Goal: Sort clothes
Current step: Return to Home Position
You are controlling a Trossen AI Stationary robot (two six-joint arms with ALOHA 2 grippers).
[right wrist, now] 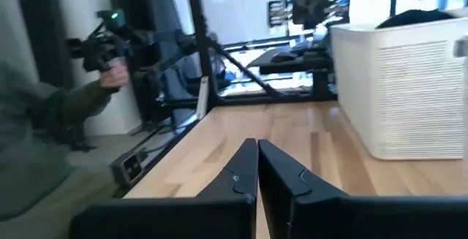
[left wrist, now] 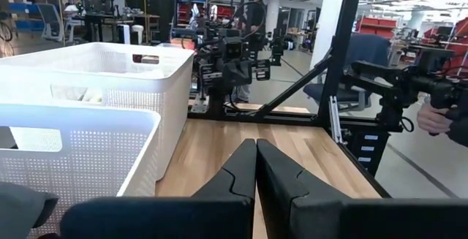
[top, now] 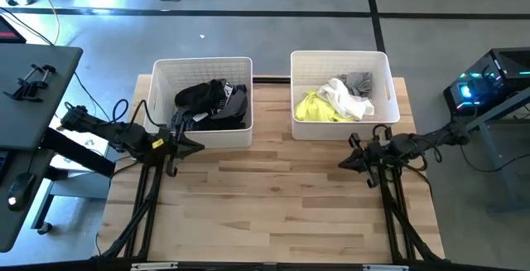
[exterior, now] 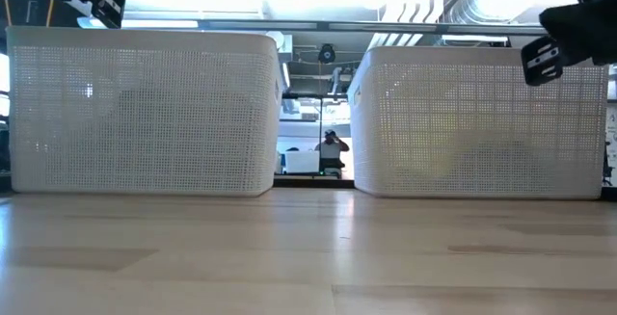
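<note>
Nearest the overhead camera are the 2 arms, hanging above the wooden surface (top: 273, 205). The left tool (top: 197, 145) is close to the front wall of the left white bin (top: 203, 61). The right tool (top: 343, 165) is in front of the right white bin (top: 339, 54), a little apart from it. Dark garments (top: 211, 104) are heaped in the left bin. A neon yellow garment (top: 313, 109), a white garment (top: 344, 95) and a grey garment (top: 361, 80) lie in the right bin. No cloth shows on the surface, so the sorting looks finished. These pieces look light, limp and soft. Any further pick would best pinch a raised fold atop a heap, and a trailing hem might catch on a rim.

At surface height, the 2 bins stand side by side with a gap between. The clothes are only faint shadows behind the perforated walls, and the arms are cut off at the top edge.

From the left wrist, the left tool's fingers are pressed together on nothing. A person's hand (left wrist: 437, 118) grips a dark handle beyond the surface.

From the right wrist, the right tool's fingers are likewise together and empty. Dark cloth peeks over the left bin's rim; how many garments lie buried cannot be counted.
</note>
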